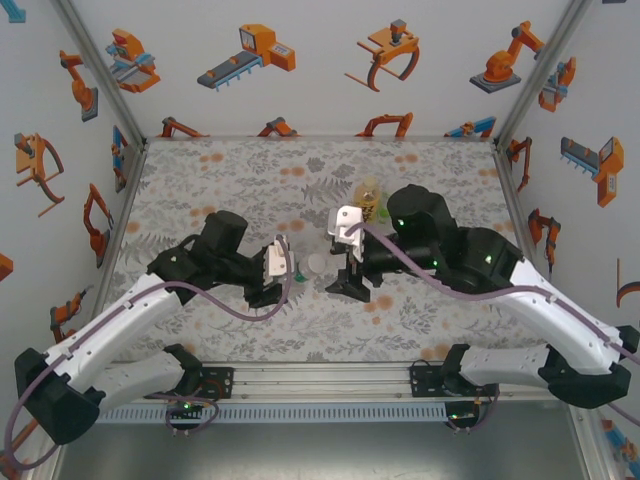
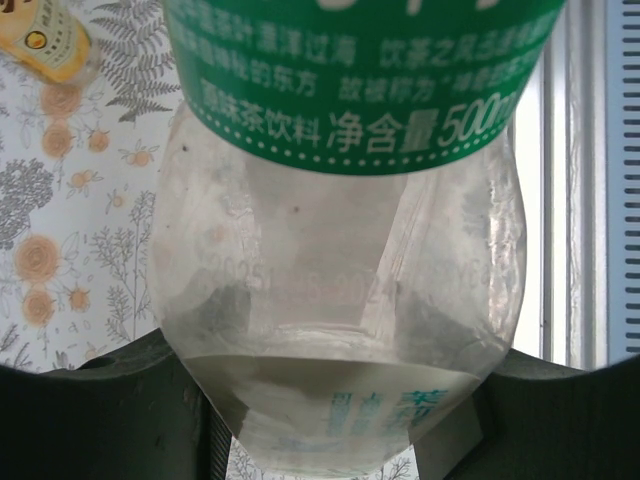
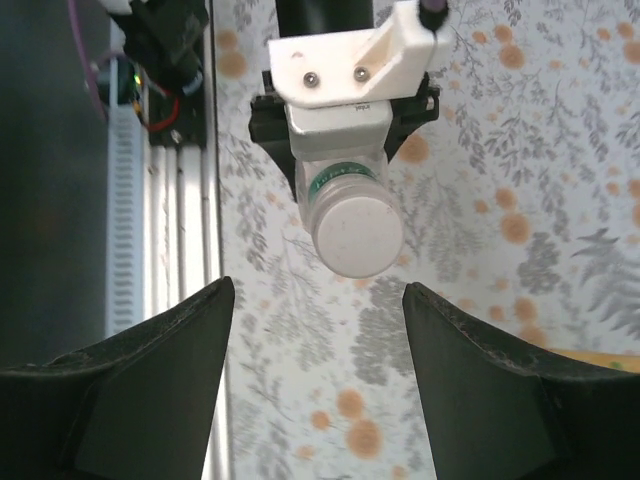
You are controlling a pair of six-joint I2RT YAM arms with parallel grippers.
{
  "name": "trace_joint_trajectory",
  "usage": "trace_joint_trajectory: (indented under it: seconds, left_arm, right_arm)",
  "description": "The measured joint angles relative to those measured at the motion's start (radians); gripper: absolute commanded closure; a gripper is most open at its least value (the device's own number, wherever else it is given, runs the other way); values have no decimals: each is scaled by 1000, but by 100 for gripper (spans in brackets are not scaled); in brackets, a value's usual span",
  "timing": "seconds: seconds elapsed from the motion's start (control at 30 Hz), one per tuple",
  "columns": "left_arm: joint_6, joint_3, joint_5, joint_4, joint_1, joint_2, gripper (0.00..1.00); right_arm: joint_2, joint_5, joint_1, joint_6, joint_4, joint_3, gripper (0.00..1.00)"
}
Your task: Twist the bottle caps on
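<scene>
A clear bottle with a green label (image 2: 340, 250) lies sideways in my left gripper (image 2: 335, 400), which is shut on its lower body. A white bottle cap (image 3: 358, 238) sits on the bottle's neck and faces my right gripper (image 3: 318, 290). The right gripper is open, its dark fingers (image 3: 150, 370) standing on either side just short of the cap, with nothing between them. From above, the white cap (image 1: 318, 264) lies between the left gripper (image 1: 288, 268) and the right gripper (image 1: 340, 272) at mid-table.
An amber tea bottle (image 1: 368, 195) lies behind the right arm, and its label (image 2: 45, 35) also shows in the left wrist view. The metal rail (image 1: 320, 385) runs along the table's near edge. Patterned walls close in the sides and back.
</scene>
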Motion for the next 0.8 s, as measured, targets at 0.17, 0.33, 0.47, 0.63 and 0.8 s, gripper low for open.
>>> trace_joint_trajectory:
  seconds: [0.17,0.33,0.47,0.63,0.8]
  left_arm:
    - [13,19,32,-30,0,35,100]
    - [19,24,48,-46,0,47,100]
    - [20,24,55,-61,0,48,100]
    - [23,25,66,-61,-1,48,100]
    - [24,26,69,-61,-1,48,100]
  right_arm:
    - [40,-27,0,-142,-42,15,37]
    - [74,-56,0,-195,-45,15,38]
    - [89,-56,0,-210,-35,15,40]
    - [101,-55,0,-214,-18,15,42]
    - [109,-59,0,-214,-13,15,50]
